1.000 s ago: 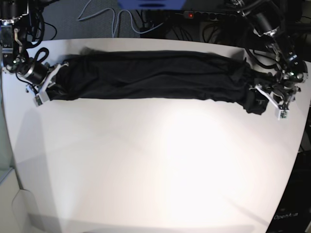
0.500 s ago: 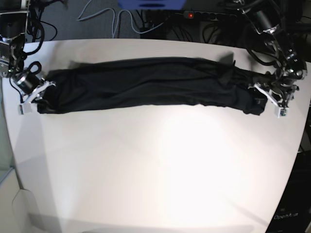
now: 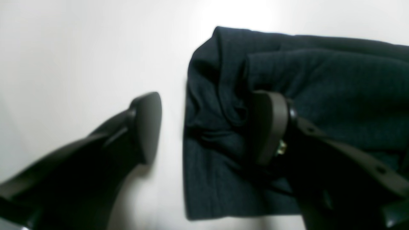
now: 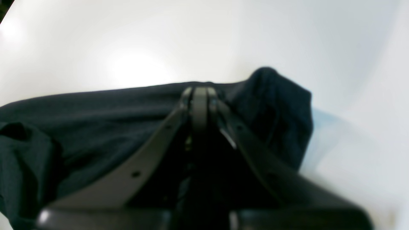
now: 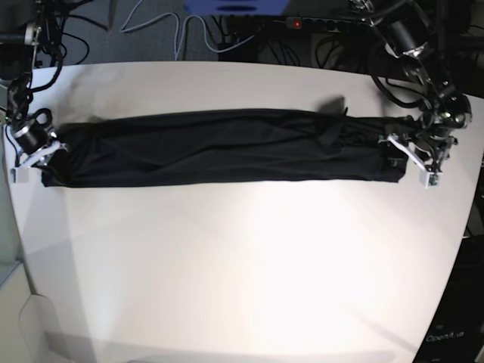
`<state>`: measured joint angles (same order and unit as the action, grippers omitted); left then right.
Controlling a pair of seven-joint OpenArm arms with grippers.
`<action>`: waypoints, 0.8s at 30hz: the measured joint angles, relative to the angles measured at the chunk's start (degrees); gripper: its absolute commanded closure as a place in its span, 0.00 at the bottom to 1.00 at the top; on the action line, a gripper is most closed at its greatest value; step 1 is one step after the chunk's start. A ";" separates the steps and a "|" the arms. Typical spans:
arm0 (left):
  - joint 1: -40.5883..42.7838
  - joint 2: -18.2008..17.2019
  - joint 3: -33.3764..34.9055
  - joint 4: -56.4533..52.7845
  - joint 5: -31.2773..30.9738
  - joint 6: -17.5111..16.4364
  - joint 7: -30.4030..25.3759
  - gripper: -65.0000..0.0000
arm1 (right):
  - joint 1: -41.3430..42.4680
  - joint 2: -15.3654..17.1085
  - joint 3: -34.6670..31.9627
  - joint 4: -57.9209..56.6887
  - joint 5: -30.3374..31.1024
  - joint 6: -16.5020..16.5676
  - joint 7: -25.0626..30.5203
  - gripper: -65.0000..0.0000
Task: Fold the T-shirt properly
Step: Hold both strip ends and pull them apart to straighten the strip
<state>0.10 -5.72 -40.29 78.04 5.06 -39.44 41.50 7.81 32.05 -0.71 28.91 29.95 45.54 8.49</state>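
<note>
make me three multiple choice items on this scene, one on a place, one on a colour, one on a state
1. Where does the T-shirt lie on the table?
A. across the far part, in a long band
B. bunched in the near corner
C. hanging off the near edge

2. What colour is the T-shirt?
A. white
B. red
C. charcoal black

3. How is the left hand?
A. shut on the cloth
B. open, one finger on the cloth, one on bare table
C. out of view

Answers:
1 A, the base view shows it stretched between both arms.
2 C, dark in every view.
3 B, the left wrist view shows a wide gap.
</note>
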 measured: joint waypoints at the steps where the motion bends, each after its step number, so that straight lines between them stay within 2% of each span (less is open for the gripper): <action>1: 0.00 -0.02 0.00 0.02 -0.02 0.00 0.00 0.37 | -0.07 0.04 0.00 0.00 0.00 0.00 0.02 1.00; 9: -0.63 -0.04 -0.11 0.07 -0.15 -0.22 0.96 0.37 | -0.22 -0.04 0.00 0.00 0.00 -0.09 0.52 1.00; 12: -1.44 0.24 -2.43 -0.07 0.04 -0.87 1.68 0.37 | -0.22 -0.04 0.00 0.00 0.00 -0.09 0.59 1.00; 16: -3.15 1.07 -6.03 1.25 1.57 -1.14 4.39 0.37 | -0.26 -0.04 -0.02 0.00 0.00 -0.07 0.81 1.00; 20: -2.95 1.14 -6.45 5.44 3.10 -0.92 6.67 0.37 | -0.26 -0.04 -0.02 -0.02 -0.02 -0.07 0.83 1.00; 21: -2.97 1.07 -6.45 6.64 2.54 -0.81 6.86 0.36 | -0.26 -0.04 -0.02 -0.02 -0.28 -0.07 0.85 1.00; 24: -2.97 0.72 -6.49 9.66 -0.02 -0.66 6.56 0.25 | -0.28 -0.39 0.00 -0.02 -0.85 -0.13 1.68 1.00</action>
<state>-2.87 -4.99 -46.78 87.70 5.04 -40.10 48.05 7.53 31.66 -0.71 28.88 29.10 45.41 10.17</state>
